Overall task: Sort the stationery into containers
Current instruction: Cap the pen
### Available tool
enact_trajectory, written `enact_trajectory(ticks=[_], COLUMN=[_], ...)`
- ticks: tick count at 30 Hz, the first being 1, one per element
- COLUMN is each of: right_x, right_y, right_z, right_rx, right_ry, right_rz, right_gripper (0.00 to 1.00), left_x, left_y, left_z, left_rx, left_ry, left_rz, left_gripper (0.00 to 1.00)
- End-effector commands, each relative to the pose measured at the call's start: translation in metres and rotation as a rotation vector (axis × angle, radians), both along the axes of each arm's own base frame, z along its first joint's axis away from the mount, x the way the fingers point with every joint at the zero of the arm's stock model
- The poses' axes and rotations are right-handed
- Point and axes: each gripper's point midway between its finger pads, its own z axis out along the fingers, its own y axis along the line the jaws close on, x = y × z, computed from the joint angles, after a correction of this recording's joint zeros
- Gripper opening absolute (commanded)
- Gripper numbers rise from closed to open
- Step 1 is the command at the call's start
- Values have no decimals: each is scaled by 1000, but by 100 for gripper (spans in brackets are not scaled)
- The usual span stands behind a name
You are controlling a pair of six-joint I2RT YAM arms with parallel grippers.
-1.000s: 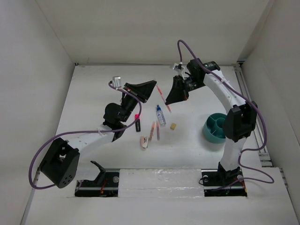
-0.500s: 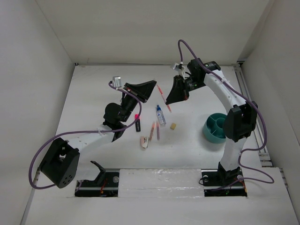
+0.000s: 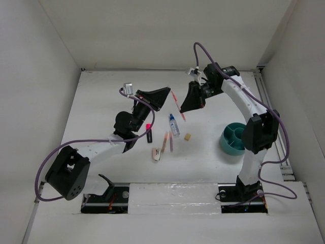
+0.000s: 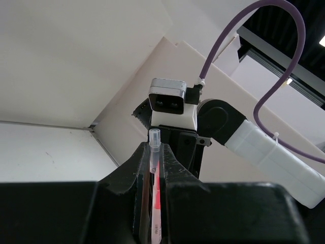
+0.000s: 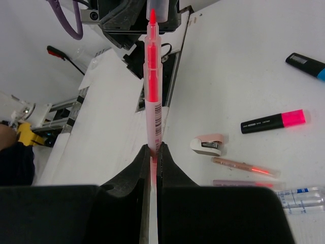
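Note:
My right gripper (image 3: 184, 108) (image 5: 153, 147) is shut on a thin pink pen (image 3: 177, 105) (image 5: 153, 86), held in the air with its bare red tip toward my left gripper (image 3: 163, 93) (image 4: 154, 147). The left gripper is shut on a clear pen cap (image 4: 154, 140), just off that tip. On the table lie a pink-capped highlighter (image 3: 149, 133) (image 5: 274, 121), a blue-capped highlighter (image 5: 307, 66), a pinkish stapler (image 3: 157, 154) (image 5: 207, 144), two thin pens (image 3: 165, 142) (image 3: 171, 143), a clear blue-capped bottle (image 3: 174, 125) and a tan eraser (image 3: 188, 136). The teal organiser cup (image 3: 228, 145) stands at the right.
The right arm's upright link (image 3: 259, 133) stands in front of the cup's right side. White walls close in the table at the back and both sides. A rail (image 3: 271, 117) runs along the right edge.
The left arm's lower part has shifted slightly right. Both grippers keep their hold and place.

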Motion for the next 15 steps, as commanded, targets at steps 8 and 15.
enact_trajectory(ticks=[8, 15], right_x=[-9, -9], right_y=[-1, -1], right_z=[25, 23], right_rx=[73, 70], right_ry=[-29, -21], right_rz=[11, 11], right_gripper=[0, 0], left_x=[-6, -5], left_y=[5, 13], left_z=[33, 46], left_rx=[-49, -58], left_ry=[-80, -94], left_rz=[12, 49], left_gripper=[0, 0])
